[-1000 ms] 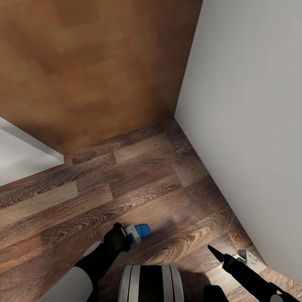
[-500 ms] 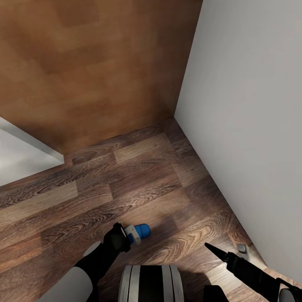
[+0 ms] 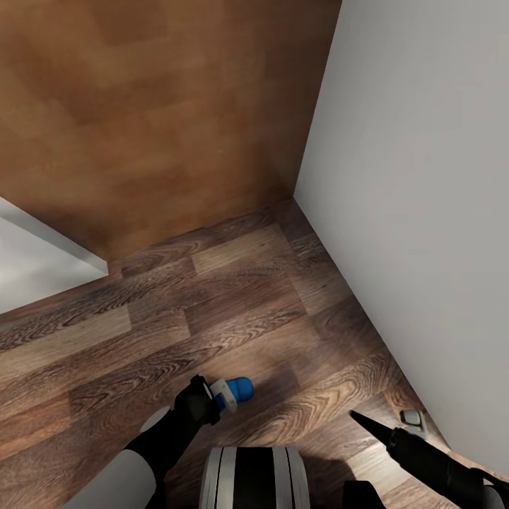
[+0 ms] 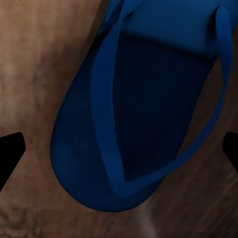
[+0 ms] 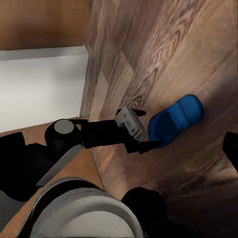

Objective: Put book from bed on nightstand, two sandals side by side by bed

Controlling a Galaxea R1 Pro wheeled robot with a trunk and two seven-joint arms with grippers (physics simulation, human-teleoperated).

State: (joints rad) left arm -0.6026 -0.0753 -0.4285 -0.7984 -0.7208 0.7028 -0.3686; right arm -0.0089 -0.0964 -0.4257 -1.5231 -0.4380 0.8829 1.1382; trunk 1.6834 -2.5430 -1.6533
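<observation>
Bright-blue flip-flop sandal (image 3: pixel 239 389) lying on the wood-plank floor (image 3: pixel 233 304), near the bottom edge of the head view, well short of the corner where the white wall (image 3: pixel 424 198) meets the brown wooden panel (image 3: pixel 155 120). Only the rounded end visible from the head; rest hidden behind the left hand (image 3: pixel 219 397) and its black wrist. From the right wrist view, sandal (image 5: pixel 176 119) seen whole but small, lying flat on the planks, one end at the fingertips of the left hand (image 5: pixel 144 130). From the left wrist, sandal (image 4: pixel 144 114) very close, blue straps running along its dark footbed, upper end cut off by the frame. Black fingertips (image 4: pixel 11 151) showing at opposite edges of that picture, spread wide, one on each side of the sandal, not touching it: left hand apart.

Right hand (image 3: pixel 367 426) a dark pointed shape above the floor near the wall's foot, most of the arm cut off by the frame; apart or together, cannot tell. Small grey-white fitting (image 3: pixel 413 418) just beside it by the wall, too small to identify. Pale grey slab (image 3: pixel 35 268) at the left edge, cropped, identity unclear. Robot's round trunk (image 3: pixel 253 477) at the bottom edge.
</observation>
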